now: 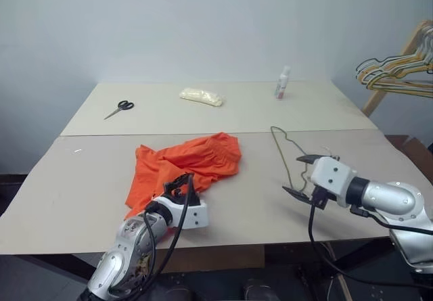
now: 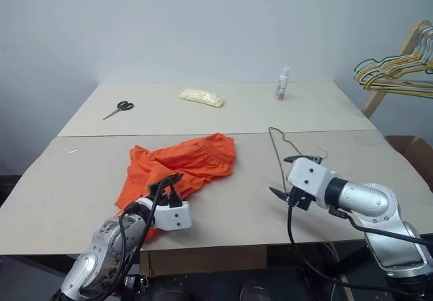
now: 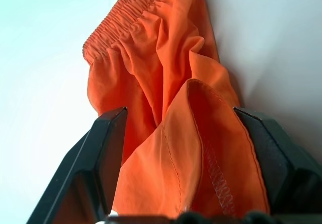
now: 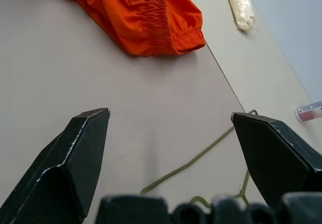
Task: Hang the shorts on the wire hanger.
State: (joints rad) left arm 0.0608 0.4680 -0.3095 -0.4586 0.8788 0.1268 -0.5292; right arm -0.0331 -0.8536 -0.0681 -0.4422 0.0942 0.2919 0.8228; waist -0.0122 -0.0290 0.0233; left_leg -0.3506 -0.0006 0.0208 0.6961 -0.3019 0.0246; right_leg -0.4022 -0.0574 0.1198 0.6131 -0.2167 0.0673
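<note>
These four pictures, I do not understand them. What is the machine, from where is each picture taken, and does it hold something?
It is a robot with two arms, and each arm ends in a gripper of two black fingers. The two wide pictures come from cameras in its head, looking down over a table. The two close pictures come from cameras on its wrists, looking along the fingers.

The left gripper is open, with a fold of the orange shorts lying between its fingers; it has not closed on them. The right gripper is open and empty, just beside a thin wire hanger that lies flat on the table.

Farther back lie scissors, a pale packet and a small bottle. More hangers hang on a wooden rack at the right.
</note>
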